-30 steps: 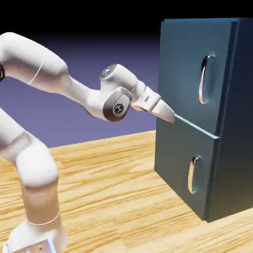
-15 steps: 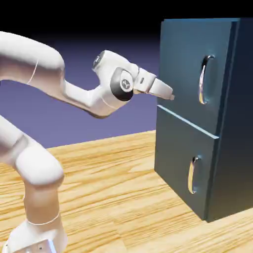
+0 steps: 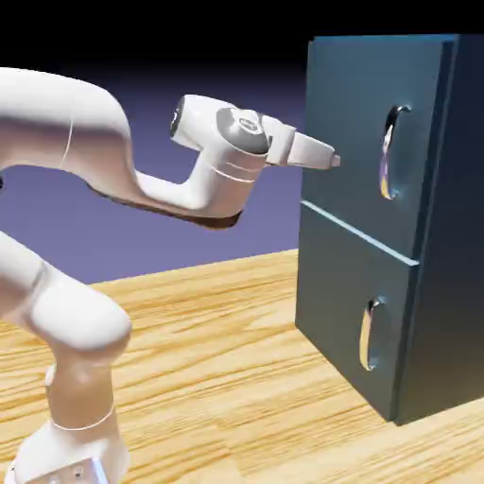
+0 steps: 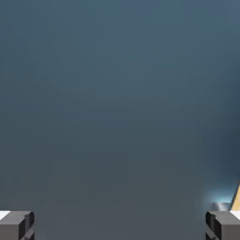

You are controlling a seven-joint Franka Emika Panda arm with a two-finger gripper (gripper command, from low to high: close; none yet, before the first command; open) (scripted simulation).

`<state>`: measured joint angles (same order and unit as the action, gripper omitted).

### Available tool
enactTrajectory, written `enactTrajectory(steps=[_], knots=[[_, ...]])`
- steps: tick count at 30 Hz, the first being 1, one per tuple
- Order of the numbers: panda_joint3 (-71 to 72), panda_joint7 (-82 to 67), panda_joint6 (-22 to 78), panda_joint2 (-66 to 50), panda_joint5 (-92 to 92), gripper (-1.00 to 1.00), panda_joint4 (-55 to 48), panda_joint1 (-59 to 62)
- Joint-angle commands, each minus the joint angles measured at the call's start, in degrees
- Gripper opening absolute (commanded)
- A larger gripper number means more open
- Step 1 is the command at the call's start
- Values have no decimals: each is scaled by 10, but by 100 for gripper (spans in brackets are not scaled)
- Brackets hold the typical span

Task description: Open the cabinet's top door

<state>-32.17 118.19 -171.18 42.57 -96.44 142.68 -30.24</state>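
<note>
The dark teal cabinet (image 3: pixel 378 217) stands at the exterior view's right, with two stacked doors. Its top door (image 3: pixel 364 142) carries a long vertical silver handle (image 3: pixel 389 151) and lies flush with the front. My gripper (image 3: pixel 333 159) points level at the top door's left part, close to the panel and left of the handle. The hand view is filled by flat teal door surface (image 4: pixel 117 108). Two grey fingertips (image 4: pixel 16 224) sit far apart at its bottom corners, so the gripper is open with nothing between them.
The lower door (image 3: pixel 354 317) has a shorter silver handle (image 3: pixel 371 333). A wooden table (image 3: pixel 236 378) carries the cabinet and my base. A pale sliver of something shows at the hand view's lower right edge (image 4: pixel 236 199).
The hand has risen from the seam between the two doors to the top door's height and has turned level, facing the panel.
</note>
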Motion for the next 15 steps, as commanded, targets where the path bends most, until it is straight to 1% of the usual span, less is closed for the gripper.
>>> enactTrajectory(steps=[1, 15], knots=[[-8, 20, 1, 3, -25, 0, -5, -8], [-125, 294, 11, 38, -374, 0, -71, -115]])
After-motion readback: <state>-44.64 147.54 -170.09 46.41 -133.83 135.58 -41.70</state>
